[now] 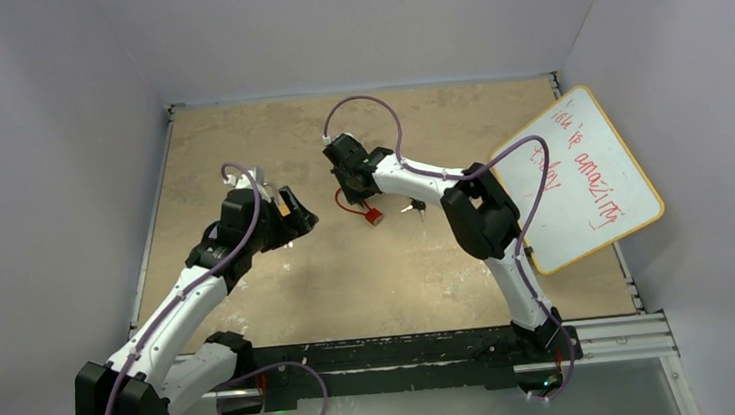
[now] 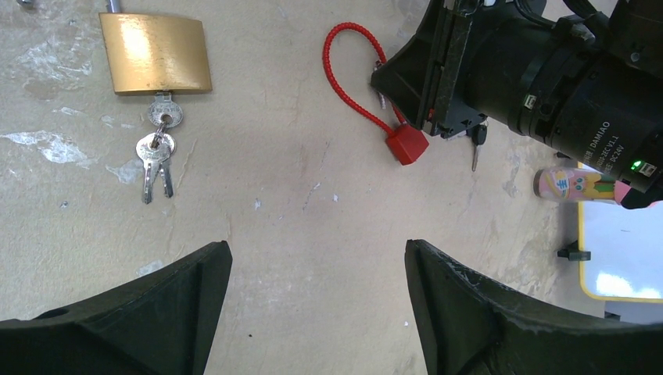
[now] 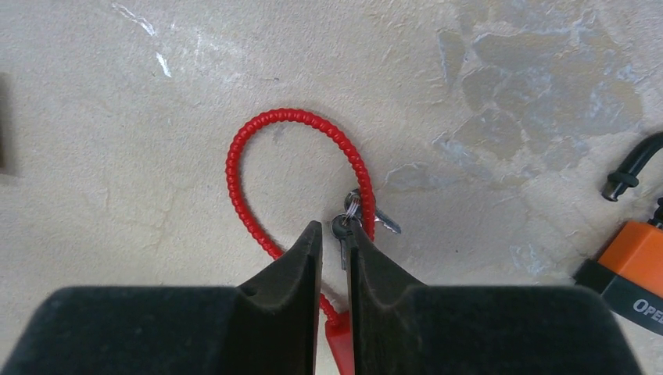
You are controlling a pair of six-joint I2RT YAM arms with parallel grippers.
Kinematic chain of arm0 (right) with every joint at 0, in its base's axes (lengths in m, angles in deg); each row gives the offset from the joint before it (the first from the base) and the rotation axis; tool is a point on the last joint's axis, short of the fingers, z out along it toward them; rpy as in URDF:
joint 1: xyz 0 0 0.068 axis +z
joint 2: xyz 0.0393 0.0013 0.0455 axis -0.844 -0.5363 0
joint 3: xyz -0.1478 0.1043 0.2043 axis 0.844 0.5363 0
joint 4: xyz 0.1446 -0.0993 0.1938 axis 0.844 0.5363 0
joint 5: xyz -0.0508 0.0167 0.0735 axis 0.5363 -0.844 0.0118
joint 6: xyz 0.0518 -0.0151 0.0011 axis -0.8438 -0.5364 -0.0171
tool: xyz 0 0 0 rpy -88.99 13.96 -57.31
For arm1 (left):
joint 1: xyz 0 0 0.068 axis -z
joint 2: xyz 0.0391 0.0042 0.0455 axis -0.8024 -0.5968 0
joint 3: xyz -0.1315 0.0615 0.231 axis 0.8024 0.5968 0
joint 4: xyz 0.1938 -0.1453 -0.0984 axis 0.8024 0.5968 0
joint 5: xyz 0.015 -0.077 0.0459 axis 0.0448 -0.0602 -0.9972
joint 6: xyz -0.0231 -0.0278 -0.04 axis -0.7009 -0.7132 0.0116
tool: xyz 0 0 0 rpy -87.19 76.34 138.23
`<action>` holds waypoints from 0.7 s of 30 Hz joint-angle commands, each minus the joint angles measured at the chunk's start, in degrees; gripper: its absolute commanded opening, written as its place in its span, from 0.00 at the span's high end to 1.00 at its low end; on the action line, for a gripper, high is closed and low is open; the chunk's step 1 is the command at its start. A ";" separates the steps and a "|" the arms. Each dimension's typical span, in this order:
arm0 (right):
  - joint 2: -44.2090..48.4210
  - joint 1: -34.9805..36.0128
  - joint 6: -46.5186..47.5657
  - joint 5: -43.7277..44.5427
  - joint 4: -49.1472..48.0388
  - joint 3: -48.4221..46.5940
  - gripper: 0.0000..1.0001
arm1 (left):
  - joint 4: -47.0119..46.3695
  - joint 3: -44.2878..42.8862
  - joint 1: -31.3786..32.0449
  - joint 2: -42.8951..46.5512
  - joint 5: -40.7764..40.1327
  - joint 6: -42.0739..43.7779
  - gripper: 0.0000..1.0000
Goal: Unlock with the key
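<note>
beige table point(image 1: 400, 275) has the red lock point(image 2: 406, 145) at centre; right gripper point(image 3: 335, 232) is about to pinch the key point(image 3: 342, 227) just over it, probably to aim at the keyhole. left gripper point(image 2: 317, 250) gapes empty nearby.

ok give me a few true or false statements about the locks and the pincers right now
1. The left pincer is open with nothing between its fingers. True.
2. The brass padlock has no key in it. False: a silver key sits in its keyhole, more hanging from its ring.
3. The right pincer is still slightly open at a small black-headed key beside the red cable lock. True.
4. The orange padlock is gripped by the left pincer. False: it lies on the table, apart from both pincers.
</note>
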 commanded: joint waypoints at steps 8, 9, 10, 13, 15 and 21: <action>-1.15 0.22 -2.67 3.98 3.05 -3.51 0.76 | -1.39 0.85 -0.38 1.89 0.51 -1.05 0.16; -1.43 0.25 -2.74 4.10 3.21 -3.73 0.76 | -1.42 0.85 -0.38 1.90 0.51 -1.05 0.16; -1.72 0.22 -2.82 3.98 3.22 -3.86 0.76 | -1.38 0.83 -0.38 1.89 0.51 -1.05 0.16; -2.47 0.20 -2.85 3.48 2.13 -3.75 0.78 | -1.45 0.85 -0.38 1.80 0.51 -1.05 0.16; -3.18 0.25 -2.93 3.47 1.95 -4.13 0.81 | -1.47 0.85 -0.38 1.71 0.55 -1.05 0.16; -4.42 0.20 -2.99 4.94 1.61 -4.99 0.86 | -1.53 1.02 -0.38 1.71 0.63 -1.10 0.16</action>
